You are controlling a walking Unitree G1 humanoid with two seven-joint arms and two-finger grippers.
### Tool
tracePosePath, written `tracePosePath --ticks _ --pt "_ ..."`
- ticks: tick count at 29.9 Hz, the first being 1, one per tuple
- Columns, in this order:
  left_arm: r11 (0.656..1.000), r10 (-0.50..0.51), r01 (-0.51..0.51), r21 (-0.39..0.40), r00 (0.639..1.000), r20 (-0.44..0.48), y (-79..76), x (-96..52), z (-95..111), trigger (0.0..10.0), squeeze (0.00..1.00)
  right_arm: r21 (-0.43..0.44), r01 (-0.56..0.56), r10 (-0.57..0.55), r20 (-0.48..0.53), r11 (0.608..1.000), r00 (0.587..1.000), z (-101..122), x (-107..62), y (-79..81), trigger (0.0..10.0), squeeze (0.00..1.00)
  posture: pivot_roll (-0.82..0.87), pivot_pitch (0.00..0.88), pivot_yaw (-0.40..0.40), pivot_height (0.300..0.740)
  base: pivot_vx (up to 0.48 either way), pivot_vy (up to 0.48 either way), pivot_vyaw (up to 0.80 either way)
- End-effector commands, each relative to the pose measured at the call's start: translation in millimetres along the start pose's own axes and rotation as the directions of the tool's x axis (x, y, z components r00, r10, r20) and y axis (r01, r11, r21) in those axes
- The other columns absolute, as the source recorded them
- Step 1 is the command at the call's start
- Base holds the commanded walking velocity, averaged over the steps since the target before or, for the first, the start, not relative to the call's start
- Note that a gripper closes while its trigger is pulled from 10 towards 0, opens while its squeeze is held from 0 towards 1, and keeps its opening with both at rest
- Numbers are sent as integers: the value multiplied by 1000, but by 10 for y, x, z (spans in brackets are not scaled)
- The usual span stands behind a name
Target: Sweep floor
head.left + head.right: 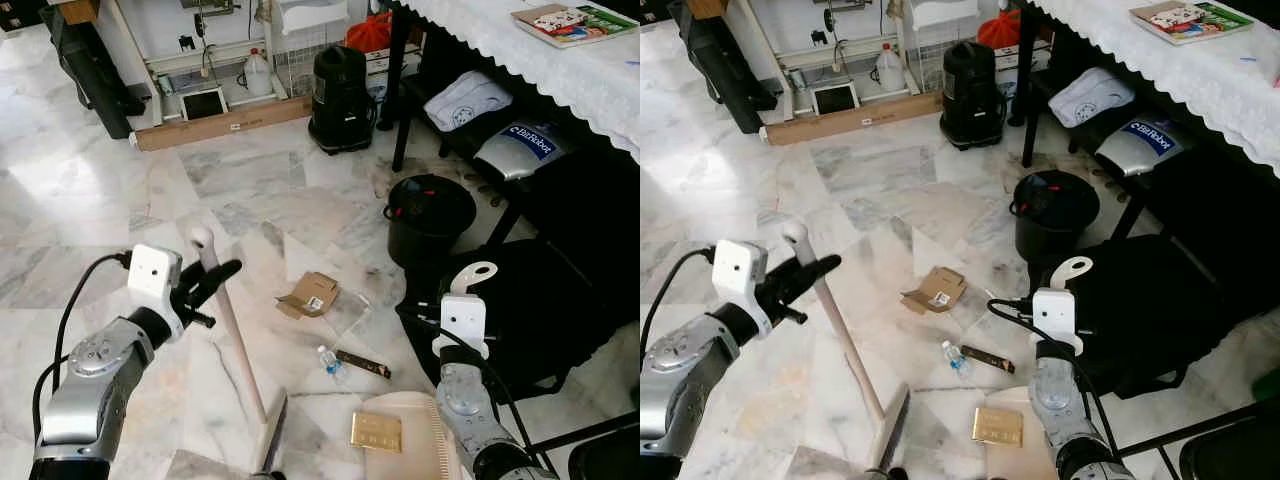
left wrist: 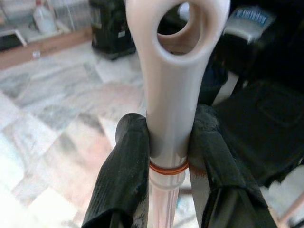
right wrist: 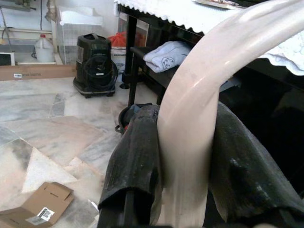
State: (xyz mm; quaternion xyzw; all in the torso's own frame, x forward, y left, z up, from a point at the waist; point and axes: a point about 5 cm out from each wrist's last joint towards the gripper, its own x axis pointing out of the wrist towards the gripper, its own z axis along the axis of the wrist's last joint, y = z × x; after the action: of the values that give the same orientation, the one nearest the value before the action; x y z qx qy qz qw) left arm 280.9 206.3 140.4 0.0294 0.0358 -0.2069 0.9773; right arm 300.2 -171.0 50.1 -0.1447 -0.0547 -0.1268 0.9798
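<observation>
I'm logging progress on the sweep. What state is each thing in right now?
Broom: tilted, head on floor, held near its top by left gripper.
Dustpan: on floor, gold box inside, handle held by right gripper.
Cardboard box: flattened, on floor.
Plastic bottle: lying on floor.
Black bin: upright, open.

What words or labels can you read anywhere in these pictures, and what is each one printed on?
"BitRobot": white letters on the blue patch of the grey bag on the shelf under the table.
Sticker on the flattened cardboard box on the floor: too small to read.
Label on the long cardboard carton by the wall: too small to read.
Covers of the books on the white tablecloth: blurred, unreadable.
Round mark on the folded pale cloth: unreadable.
</observation>
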Motion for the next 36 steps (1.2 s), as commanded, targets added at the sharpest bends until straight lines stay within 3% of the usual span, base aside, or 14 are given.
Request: tracePosePath --ticks 1,4,10,18,21,33,36 --pt "999 -9 10 42 1000 -20 19 -21 2 10000 0 2 -16 16 -21 1000 1000 -30 -30 36 10000 0 79 135 43 740 0 0 0" --pt "999 -46 46 -16 998 -31 -86 28 -96 10000 0 5 -16 17 -19 1000 1000 -22 -27 48 10000 0 74 138 45 740 0 0 0" --pt "994 -8 8 -109 1000 -3 -163 171 -197 10000 0 12 -16 17 -10 1000 1000 -7 -26 53 10000 0 66 146 44 740 0 0 0" --pt "993 -5 6 -119 1000 1 -170 186 -197 10000 0 15 -16 16 -8 1000 1000 -4 -26 51 10000 0 65 147 45 740 0 0 0" --pt "983 -31 29 -183 999 -11 -261 324 -222 10000 0 67 -4 2 25 998 1000 84 38 39 10000 0 56 160 43 740 0 0 0" --pt "954 -115 109 -281 993 -6 -345 422 -170 10000 0 90 -4 0 45 996 999 146 82 55 10000 0 60 153 42 740 0 0 0" --pt "941 -146 150 -302 989 35 -378 423 -54 10000 0 96 -3 -1 47 995 999 159 94 53 10000 0 60 152 42 740 0 0 0"
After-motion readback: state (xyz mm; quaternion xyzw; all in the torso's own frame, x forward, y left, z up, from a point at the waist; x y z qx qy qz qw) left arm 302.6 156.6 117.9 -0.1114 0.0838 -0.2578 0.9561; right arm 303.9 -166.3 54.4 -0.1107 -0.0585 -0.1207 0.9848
